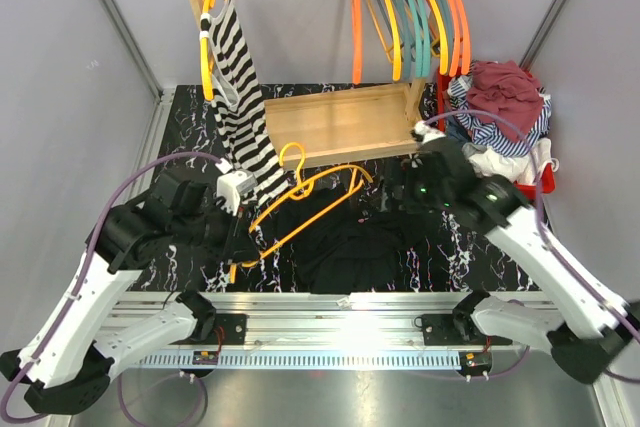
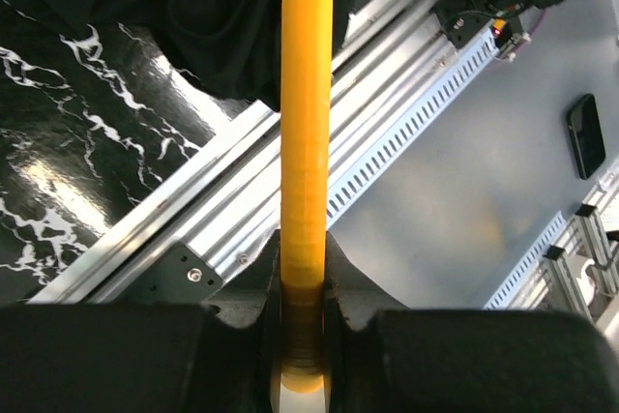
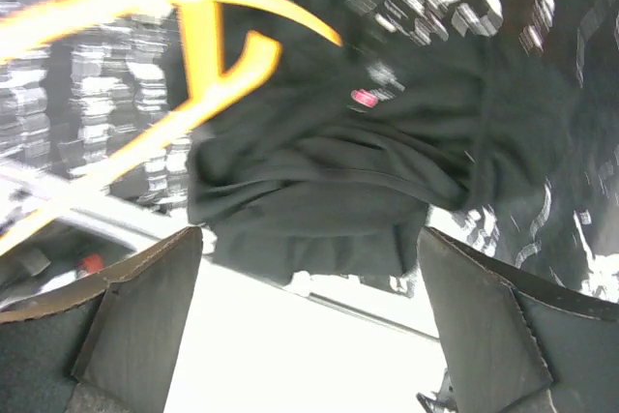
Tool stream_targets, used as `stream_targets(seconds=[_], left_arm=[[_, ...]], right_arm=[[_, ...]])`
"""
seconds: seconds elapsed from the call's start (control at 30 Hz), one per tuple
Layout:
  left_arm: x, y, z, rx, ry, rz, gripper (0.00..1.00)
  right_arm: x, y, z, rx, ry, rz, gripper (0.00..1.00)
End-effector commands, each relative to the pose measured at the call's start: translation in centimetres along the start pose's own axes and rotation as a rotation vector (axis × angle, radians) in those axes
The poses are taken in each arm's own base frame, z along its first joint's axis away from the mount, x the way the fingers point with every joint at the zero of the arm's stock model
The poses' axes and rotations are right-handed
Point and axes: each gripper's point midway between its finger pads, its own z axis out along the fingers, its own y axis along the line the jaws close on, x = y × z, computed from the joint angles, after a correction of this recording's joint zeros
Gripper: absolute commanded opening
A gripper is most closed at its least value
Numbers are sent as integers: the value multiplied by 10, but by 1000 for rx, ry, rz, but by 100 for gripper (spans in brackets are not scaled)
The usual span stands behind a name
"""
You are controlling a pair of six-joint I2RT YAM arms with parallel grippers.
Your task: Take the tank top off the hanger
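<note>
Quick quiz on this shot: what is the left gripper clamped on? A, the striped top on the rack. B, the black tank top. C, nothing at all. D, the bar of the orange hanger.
D: in the left wrist view the left gripper has its jaws closed on the bar of the orange hanger; the black tank top is not between them.

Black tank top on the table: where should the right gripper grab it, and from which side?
Probably best: pinch a raised fold mid-body on the tank top, coming straight down with the right gripper, open above it. It lies crumpled flat, so only folds give purchase; the hanger, clamped by the left gripper, lies toward its left.
</note>
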Motion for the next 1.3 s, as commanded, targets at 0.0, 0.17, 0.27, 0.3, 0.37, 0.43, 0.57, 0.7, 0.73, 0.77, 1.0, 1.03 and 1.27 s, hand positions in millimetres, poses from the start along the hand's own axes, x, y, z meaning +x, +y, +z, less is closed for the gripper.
stream_targets(seconds=[0.0,0.17,0.27,0.3,0.37,0.43,0.57,0.7,0.73,0.77,1.0,1.03,1.27], left_arm=[[15,-22,-14,126,-14,22,0],[37,-57,-31,342,-1,37,0],[46,-77,-45,471,5,60,0],[48,-81,-48,499,5,63,0],[54,-89,-55,555,16,73,0],[58,-93,-60,579,18,85,0],[63,-97,-65,609,31,103,0],[61,-101,-69,627,20,122,0],[60,-102,-70,628,11,128,0],[59,-101,-70,625,8,132,0],[54,-102,-70,617,-8,148,0],[54,-100,-69,607,-5,143,0],[38,-30,-39,145,-54,46,99]], right_arm=[[-29,33,-61,-228,-180,-124,100],[-12,54,-97,-402,-123,-269,100],[-1,72,-119,-543,-82,-341,100],[-1,75,-128,-562,-80,-350,100],[-5,76,-140,-567,-96,-376,100],[-8,74,-146,-556,-118,-401,100],[-3,72,-159,-563,-96,-422,100],[24,85,-161,-688,60,-414,96],[31,89,-162,-721,105,-403,92],[44,96,-168,-806,190,-390,83],[77,106,-177,-978,437,-312,20],[77,107,-178,-988,440,-313,10],[67,112,-192,-1008,380,-348,0]])
